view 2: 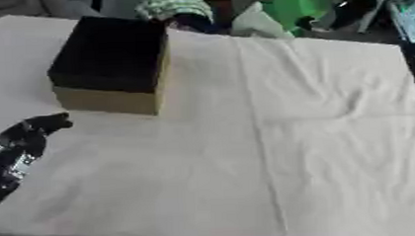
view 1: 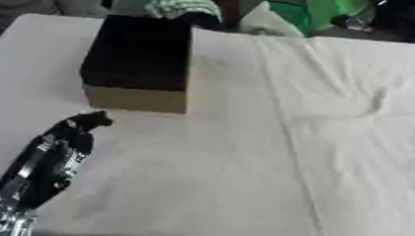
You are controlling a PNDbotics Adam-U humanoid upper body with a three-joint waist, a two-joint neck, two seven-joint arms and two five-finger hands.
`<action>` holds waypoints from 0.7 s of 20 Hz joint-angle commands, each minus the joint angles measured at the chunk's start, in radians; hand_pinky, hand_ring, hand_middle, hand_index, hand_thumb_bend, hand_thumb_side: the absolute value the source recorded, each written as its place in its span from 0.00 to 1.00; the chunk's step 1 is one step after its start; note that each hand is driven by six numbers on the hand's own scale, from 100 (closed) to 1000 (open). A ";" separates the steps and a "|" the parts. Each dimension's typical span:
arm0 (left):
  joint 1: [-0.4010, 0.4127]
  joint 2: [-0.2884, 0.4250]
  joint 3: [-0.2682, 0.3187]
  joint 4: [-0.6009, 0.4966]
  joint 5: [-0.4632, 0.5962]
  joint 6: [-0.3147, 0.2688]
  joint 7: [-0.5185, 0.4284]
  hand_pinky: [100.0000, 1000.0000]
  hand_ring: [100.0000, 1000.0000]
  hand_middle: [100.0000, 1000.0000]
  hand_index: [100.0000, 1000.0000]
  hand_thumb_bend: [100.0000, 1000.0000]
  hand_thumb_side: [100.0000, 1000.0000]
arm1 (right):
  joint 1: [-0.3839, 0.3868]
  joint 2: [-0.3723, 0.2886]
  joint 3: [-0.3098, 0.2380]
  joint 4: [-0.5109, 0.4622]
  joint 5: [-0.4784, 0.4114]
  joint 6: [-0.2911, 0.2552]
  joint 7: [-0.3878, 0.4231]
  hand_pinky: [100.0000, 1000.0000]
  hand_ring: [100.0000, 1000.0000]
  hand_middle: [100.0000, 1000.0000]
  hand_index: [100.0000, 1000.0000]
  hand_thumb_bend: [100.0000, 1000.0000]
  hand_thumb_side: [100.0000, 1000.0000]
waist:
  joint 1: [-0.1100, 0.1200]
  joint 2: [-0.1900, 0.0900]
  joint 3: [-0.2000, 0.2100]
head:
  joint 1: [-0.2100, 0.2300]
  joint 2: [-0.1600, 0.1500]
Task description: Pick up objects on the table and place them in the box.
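Note:
A cardboard box (view 1: 134,99) with tan walls and a dark black inside stands at the far left of the white-clothed table. My left hand (view 1: 58,154), black with silver parts, comes up from the lower left corner and points toward the box. Its tip lies a short way in front of the box's near wall, apart from it. Nothing shows in the hand. Apart from the box and this hand, I make out nothing lying on the cloth. My right hand appears at the upper right, beyond the table's far edge.
The creased white cloth (view 1: 298,136) covers the table to the right and front edges. Beyond the far edge lie green things (view 1: 328,7) and a green-and-white striped fabric (view 1: 185,4). The table's left edge runs about a box's width from the box.

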 commanded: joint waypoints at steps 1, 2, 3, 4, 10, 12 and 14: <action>-0.023 0.015 -0.021 -0.010 0.004 -0.006 -0.027 1.00 0.95 0.70 0.82 0.00 0.62 | -0.048 0.007 0.000 0.008 0.009 -0.203 0.215 0.80 0.69 0.38 0.53 0.29 0.00 | 0.000 -0.021 0.017 | -0.017 -0.020; -0.028 0.014 -0.027 -0.010 0.006 -0.007 -0.035 1.00 0.95 0.70 0.82 0.00 0.62 | -0.058 0.016 0.000 0.017 0.016 -0.204 0.216 0.80 0.69 0.38 0.53 0.29 0.00 | -0.002 -0.022 0.028 | -0.022 -0.022; -0.033 0.013 -0.034 -0.011 0.008 -0.009 -0.042 1.00 0.95 0.70 0.82 0.00 0.62 | -0.067 0.025 -0.001 0.025 0.021 -0.204 0.215 0.80 0.69 0.38 0.53 0.29 0.00 | -0.003 -0.023 0.039 | -0.028 -0.025; -0.038 0.012 -0.040 -0.011 0.009 -0.010 -0.050 1.00 0.95 0.70 0.82 0.00 0.62 | -0.076 0.035 -0.002 0.034 0.026 -0.204 0.215 0.80 0.69 0.38 0.54 0.29 0.00 | -0.005 -0.022 0.050 | -0.034 -0.028; -0.069 0.002 -0.078 -0.010 0.020 -0.016 -0.096 1.00 0.95 0.70 0.82 0.00 0.61 | -0.130 0.111 0.001 0.071 0.052 -0.207 0.212 0.79 0.68 0.38 0.55 0.29 0.00 | -0.008 -0.012 0.107 | -0.093 -0.042; -0.078 -0.004 -0.087 -0.008 0.023 -0.016 -0.108 1.00 0.95 0.70 0.82 0.00 0.62 | -0.142 0.147 0.009 0.075 0.055 -0.215 0.214 0.79 0.68 0.38 0.55 0.29 0.00 | -0.010 -0.007 0.122 | -0.118 -0.043; -0.088 -0.010 -0.097 -0.004 0.025 -0.015 -0.120 1.00 0.95 0.70 0.82 0.00 0.62 | -0.153 0.185 0.018 0.077 0.064 -0.220 0.225 0.79 0.68 0.39 0.56 0.29 0.00 | -0.010 -0.002 0.138 | -0.138 -0.045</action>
